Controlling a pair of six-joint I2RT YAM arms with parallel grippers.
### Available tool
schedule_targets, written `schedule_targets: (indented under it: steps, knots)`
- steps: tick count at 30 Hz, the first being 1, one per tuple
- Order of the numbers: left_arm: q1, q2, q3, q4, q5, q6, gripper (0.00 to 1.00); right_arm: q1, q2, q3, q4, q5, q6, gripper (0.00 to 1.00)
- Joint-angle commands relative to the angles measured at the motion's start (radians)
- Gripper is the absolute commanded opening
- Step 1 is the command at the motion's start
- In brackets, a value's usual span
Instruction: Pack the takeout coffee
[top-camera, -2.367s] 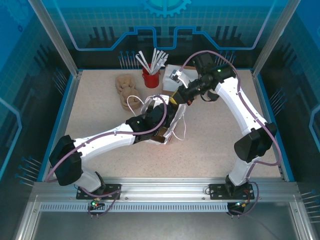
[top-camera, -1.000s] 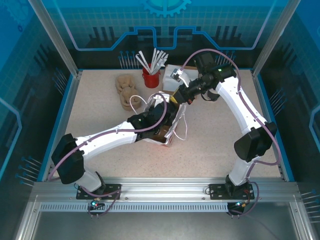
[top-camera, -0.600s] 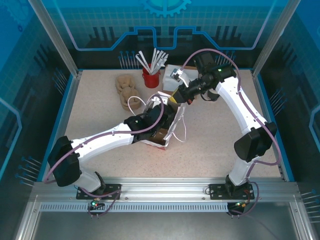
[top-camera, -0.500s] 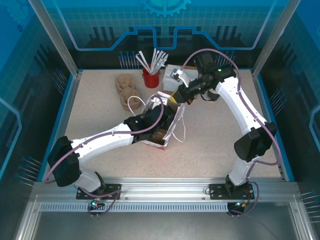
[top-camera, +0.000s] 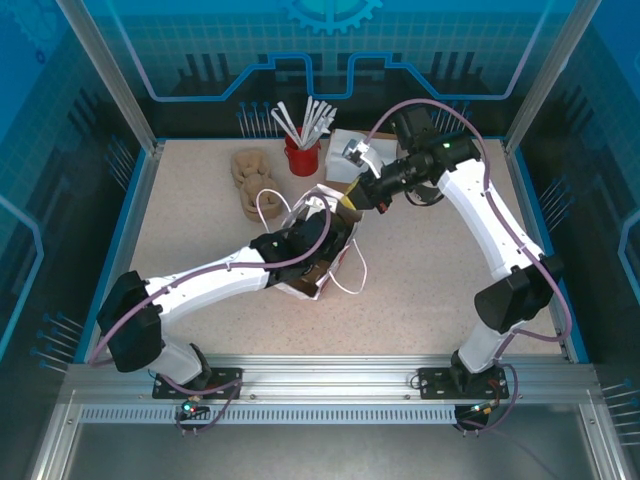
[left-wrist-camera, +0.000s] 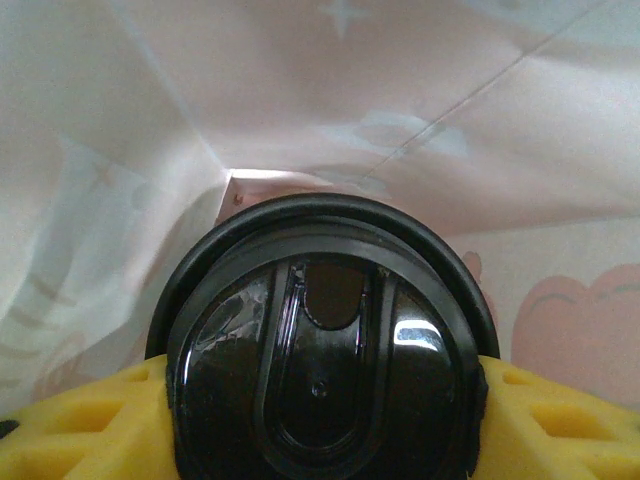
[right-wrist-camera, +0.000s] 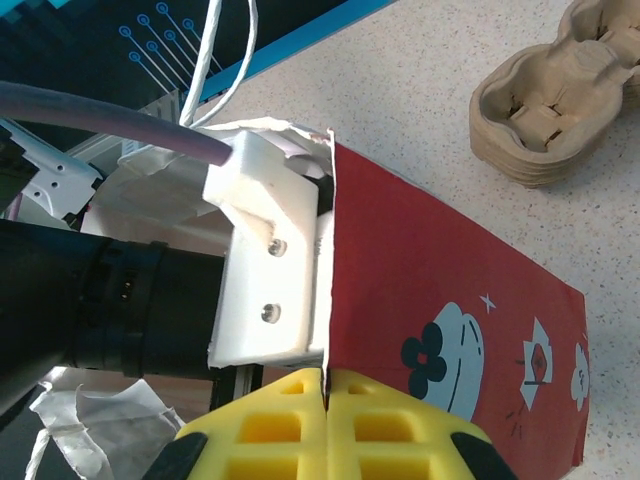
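The left tool (left-wrist-camera: 322, 425) is inside the bag (top-camera: 338, 250). Its yellow fingers (left-wrist-camera: 80, 425) are closed on either side of the coffee (left-wrist-camera: 325, 370), holding it. The left wrist view looks down on the cup's round black lid, with the bag's pale inner walls close around it on every side. Whether the cup touches the bag's bottom cannot be told.

The right tool (right-wrist-camera: 327, 395) is pinched narrow on the bag's rim, with the paper edge caught between its two yellow pads (right-wrist-camera: 270, 425). In the right wrist view the bag's red side with its white and black prints runs away from that grip. The left arm (right-wrist-camera: 150, 300) goes in through the open mouth just beside it.

From above, the bag sits near the middle of the desk (top-camera: 430, 270), its white handles (top-camera: 345, 280) trailing loose. Both arms meet at it.

A stack of brown cup carriers (top-camera: 250, 180) lies on the desk behind the bag. A red cup (top-camera: 301, 158) of white stirrers stands further back.
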Motion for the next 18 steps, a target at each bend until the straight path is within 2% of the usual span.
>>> schedule_targets:
  steps: [1,9,18]
  knots:
    - [-0.003,0.018,0.003,-0.004,-0.006,0.023,0.61,0.021,-0.040,-0.014,-0.002,-0.047,-0.002,0.00]
    - [-0.003,0.059,0.035,-0.045,0.003,0.013,0.61,0.021,-0.051,-0.033,0.009,-0.047,0.002,0.00]
    - [-0.003,0.111,0.085,-0.089,0.062,-0.023,0.60,0.002,-0.072,-0.101,0.055,-0.059,0.021,0.00]
